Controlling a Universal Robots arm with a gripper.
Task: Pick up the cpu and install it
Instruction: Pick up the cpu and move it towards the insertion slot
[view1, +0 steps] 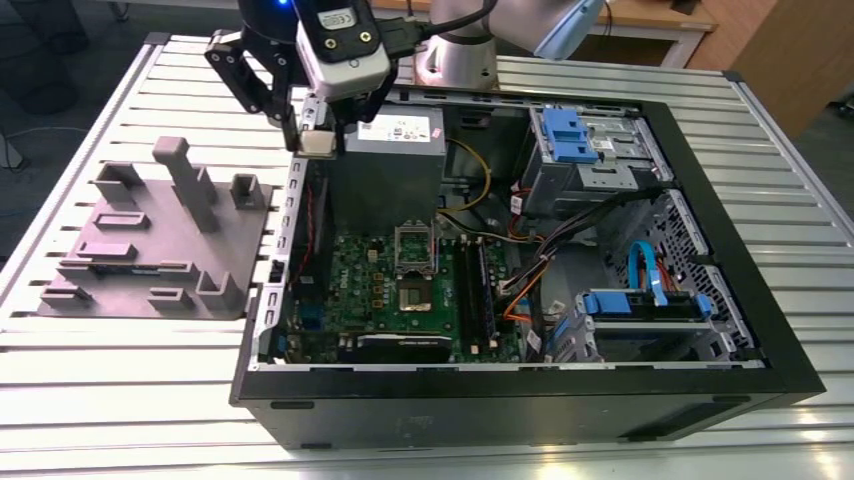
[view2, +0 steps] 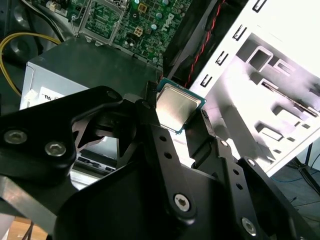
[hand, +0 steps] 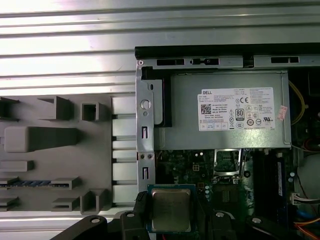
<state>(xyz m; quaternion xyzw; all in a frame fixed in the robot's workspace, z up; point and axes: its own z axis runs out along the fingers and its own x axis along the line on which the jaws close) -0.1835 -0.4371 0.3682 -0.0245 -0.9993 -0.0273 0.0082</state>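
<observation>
The cpu (view2: 176, 106) sits metal top up, pinched by its edges between the fingers of the gripper (view1: 314, 138), raised over the case (view1: 534, 400) wall beside the power supply (hand: 225, 135). The carry, I judge, wants the chip kept level and the squeeze light, so it meets the socket (view1: 406, 294) squarely. The supply bears a white label (hand: 237, 109) of small print, a barcode and round marks.

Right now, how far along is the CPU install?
Done: the small square silvery-topped cpu is off the grey plastic holder block, clamped in the black gripper. In hand: it hangs above the open black computer case edge, beside the grey metal power supply box. Left: it is not seated on the green motherboard yet.
</observation>
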